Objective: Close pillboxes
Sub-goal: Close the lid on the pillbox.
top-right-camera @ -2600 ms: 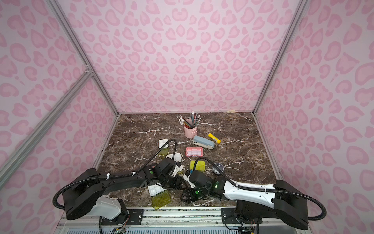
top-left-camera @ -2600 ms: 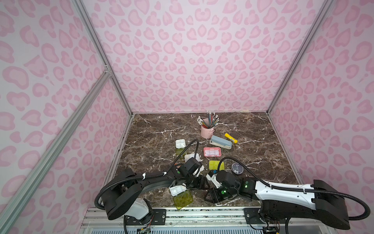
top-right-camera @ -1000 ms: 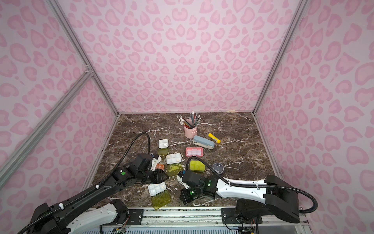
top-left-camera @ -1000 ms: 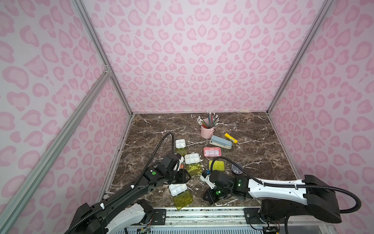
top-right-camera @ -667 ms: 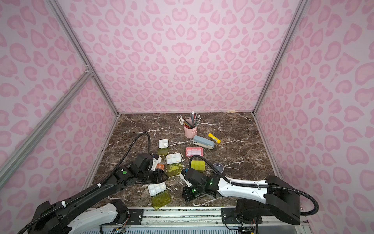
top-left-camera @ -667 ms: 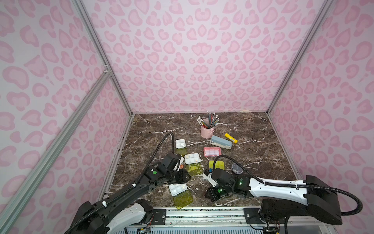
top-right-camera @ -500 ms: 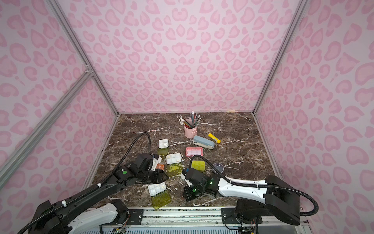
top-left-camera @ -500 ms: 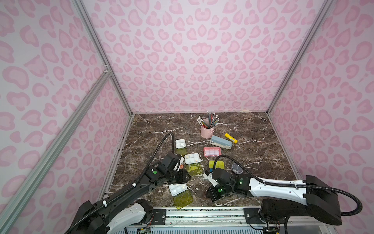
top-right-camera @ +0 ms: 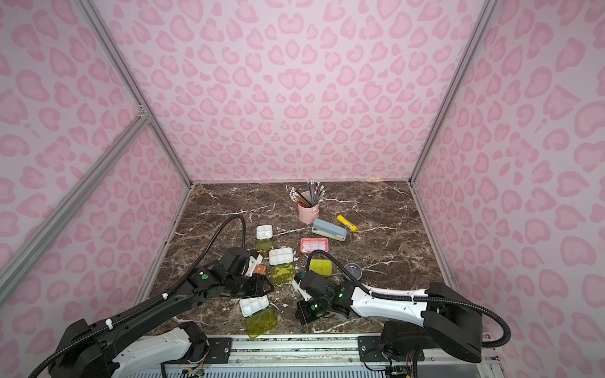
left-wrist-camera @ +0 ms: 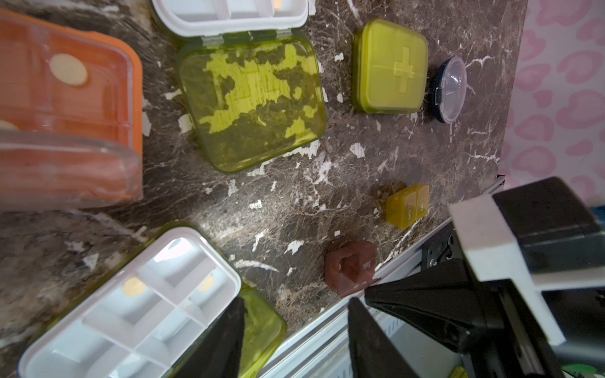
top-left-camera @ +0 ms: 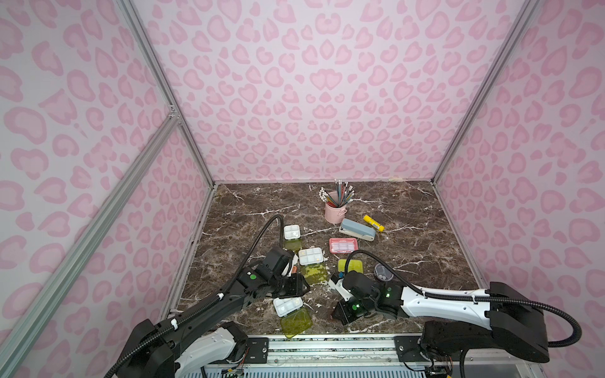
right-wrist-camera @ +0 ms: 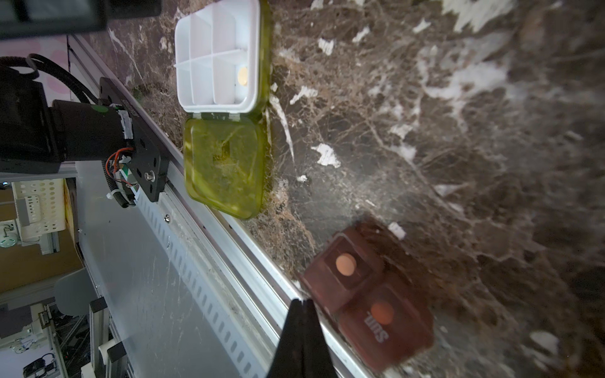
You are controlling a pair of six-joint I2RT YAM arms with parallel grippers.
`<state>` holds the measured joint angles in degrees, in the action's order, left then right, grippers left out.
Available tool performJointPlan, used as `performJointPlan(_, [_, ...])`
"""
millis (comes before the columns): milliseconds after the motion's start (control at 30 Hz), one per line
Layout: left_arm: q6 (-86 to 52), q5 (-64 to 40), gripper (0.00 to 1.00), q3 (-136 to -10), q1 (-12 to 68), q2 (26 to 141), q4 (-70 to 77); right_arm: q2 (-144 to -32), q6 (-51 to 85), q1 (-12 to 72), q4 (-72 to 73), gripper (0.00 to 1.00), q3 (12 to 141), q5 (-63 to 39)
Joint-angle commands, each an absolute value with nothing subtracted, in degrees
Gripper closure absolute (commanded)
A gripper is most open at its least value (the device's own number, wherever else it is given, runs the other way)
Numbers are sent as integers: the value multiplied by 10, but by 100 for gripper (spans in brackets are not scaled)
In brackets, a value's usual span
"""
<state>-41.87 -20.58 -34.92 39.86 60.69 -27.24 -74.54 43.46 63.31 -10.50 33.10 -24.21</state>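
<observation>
Counter (top-left-camera: 409, 209) of brown marble, with everything on the robot's side of the cup (top-left-camera: 334, 212) of pencils. The pink box (top-left-camera: 343, 245) sits closest to the cup, just past the stapler (top-left-camera: 357, 229). Left of the cup, the far tray (top-left-camera: 291, 231) lies open, its yellow-green lid flat on the counter. The mid tray (top-left-camera: 311, 256), farther from the cup, is open the same way. The orange box (left-wrist-camera: 39, 98), farther still from the cup, has its clear lid raised. The green box (left-wrist-camera: 389, 65), shut, and the round blue box (left-wrist-camera: 450, 88) rest side by side beyond the pink box as seen from the cup.

The near tray (top-left-camera: 288, 305) lies farthest from the cup, at the counter's front edge, open, with pills in two compartments. The left claw (left-wrist-camera: 296, 304) hangs over this tray's edge, released, with nothing between its jaws. The right claw (right-wrist-camera: 302, 306) is clenched, tips pressed together, just beside the brown box (right-wrist-camera: 376, 301), which also lies at the front edge, far from the cup. Whether the tips touch it cannot be told in the blurred wrist view. A pill shows in each of its two halves. The small olive box (left-wrist-camera: 407, 209) rests a little nearer the cup than the brown box.
</observation>
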Motion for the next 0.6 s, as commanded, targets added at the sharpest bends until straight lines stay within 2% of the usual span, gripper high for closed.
performJointPlan(0, [-412,-210,46,-348,399,608,-262,-750,428,631,-96,100,327,-242])
performJointPlan(167, [-412,-210,45,-348,399,609,-262,-755,428,630,-93,100,327,-242])
performJointPlan(300, [-412,-210,45,-347,398,608,-262,-759,427,630,-91,91,328,-243])
performJointPlan(567, [-410,-208,45,-347,399,601,-268,-765,426,630,-91,86,330,-245])
